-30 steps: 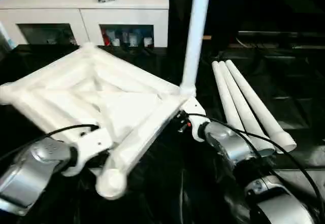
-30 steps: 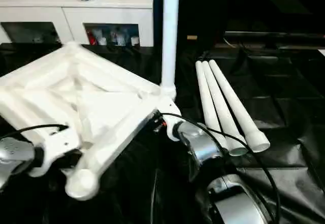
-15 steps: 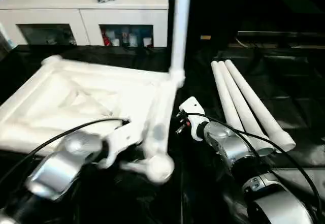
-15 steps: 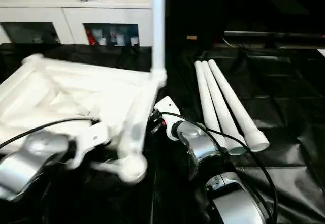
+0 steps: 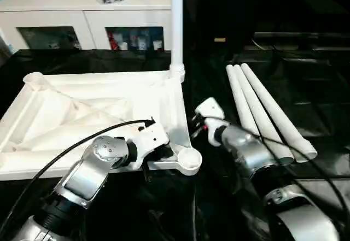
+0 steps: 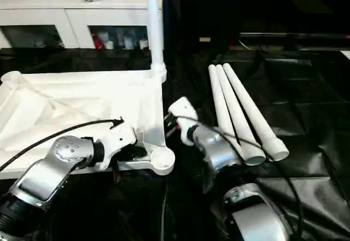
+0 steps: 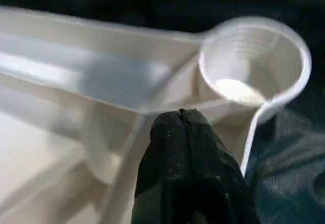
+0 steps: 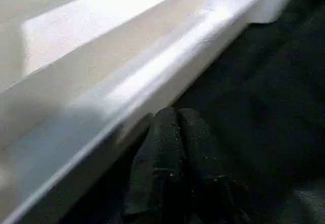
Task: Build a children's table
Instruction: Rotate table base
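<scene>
the tabletop [image 5: 98, 104] lies ribbed side up (one leg [image 5: 176, 22] upright in its far corner). the left gripper [image 7: 185, 120], closed and empty, sits by the near corner socket [image 5: 188, 158]. the right gripper [image 8: 175, 120], closed and empty, is just beside the tabletop's edge.

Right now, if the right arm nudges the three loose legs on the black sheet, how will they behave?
The loose legs are round tapered tubes lying side by side, so they would probably roll, likely curving because of the taper. They look hollow at the open ends, so probably light and easy to scatter. The black sheet is wrinkled, which may stop them early.
</scene>
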Controlling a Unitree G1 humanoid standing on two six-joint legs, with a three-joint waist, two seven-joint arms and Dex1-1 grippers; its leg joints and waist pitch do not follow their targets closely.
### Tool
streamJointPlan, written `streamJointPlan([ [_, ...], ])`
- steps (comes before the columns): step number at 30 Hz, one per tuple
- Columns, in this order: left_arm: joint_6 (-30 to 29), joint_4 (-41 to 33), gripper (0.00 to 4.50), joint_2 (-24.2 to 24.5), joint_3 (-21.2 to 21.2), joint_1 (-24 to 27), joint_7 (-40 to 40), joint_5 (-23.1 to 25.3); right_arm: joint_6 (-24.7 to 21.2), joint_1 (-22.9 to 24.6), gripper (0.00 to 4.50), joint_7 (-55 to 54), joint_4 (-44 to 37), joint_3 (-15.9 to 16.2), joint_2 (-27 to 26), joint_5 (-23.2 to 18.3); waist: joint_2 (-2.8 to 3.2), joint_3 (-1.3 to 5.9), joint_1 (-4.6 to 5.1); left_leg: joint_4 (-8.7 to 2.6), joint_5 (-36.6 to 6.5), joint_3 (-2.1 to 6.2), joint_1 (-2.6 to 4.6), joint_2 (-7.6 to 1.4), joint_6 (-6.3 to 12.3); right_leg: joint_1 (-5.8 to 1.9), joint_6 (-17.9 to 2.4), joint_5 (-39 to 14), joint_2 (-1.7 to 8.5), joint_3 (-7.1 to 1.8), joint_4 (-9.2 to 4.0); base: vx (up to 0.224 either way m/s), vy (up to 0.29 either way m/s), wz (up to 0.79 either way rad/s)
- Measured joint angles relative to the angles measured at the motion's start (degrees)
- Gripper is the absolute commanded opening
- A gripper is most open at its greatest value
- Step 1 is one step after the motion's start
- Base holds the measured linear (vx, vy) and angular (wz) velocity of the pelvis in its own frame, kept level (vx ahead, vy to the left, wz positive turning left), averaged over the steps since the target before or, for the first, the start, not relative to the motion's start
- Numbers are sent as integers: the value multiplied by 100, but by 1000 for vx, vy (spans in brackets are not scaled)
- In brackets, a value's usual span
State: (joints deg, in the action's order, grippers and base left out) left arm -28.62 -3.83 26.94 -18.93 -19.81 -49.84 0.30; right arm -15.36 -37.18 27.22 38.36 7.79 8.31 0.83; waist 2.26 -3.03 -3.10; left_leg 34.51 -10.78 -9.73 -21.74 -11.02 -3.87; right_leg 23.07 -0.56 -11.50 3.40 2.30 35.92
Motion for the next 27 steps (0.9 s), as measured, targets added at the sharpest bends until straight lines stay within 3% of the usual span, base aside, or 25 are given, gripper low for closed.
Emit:
streamJointPlan([
  [4,-79,-554,67,211,410,247,-108,-339,-932,60,47,-274,-798,-412,203,-177,-1,1,-31,-1,0,-1,3,0,0,-1,1,-1,-1,-2,-4,0,0,0],
  [5,-78,-635,86,225,465,307,-123,-411,-1117,82,76,-374,-924,-519,233,-188,-1,1,-37,0,0,-1,3,1,0,-2,1,-1,0,-2,-5,0,0,0],
  [11,-50,-1038,133,162,806,624,-47,-707,-2854,363,119,-1033,-2177,-961,253,-109,-2,1,-36,-3,4,-3,5,1,-8,0,3,-2,-1,-5,-1,0,0,0],
  [16,-112,-1298,179,77,1006,786,76,-954,-3922,558,168,-1429,-3104,-1199,268,-88,-4,2,-32,-7,7,-4,21,2,-13,-5,9,-5,-1,-10,1,0,0,0],
  [24,-148,-1411,254,-28,1068,877,135,-1187,-4692,648,239,-1679,-3760,-1324,256,-34,-6,2,-24,-30,22,-4,33,3,-38,-4,16,-9,-3,-12,6,0,0,0],
  [27,-208,-1483,262,-26,1071,911,137,-1215,-4961,751,250,-1687,-3924,-1365,303,-28,-7,1,-25,-31,23,-4,34,3,-39,-4,22,-12,-4,-13,6,0,0,0],
])
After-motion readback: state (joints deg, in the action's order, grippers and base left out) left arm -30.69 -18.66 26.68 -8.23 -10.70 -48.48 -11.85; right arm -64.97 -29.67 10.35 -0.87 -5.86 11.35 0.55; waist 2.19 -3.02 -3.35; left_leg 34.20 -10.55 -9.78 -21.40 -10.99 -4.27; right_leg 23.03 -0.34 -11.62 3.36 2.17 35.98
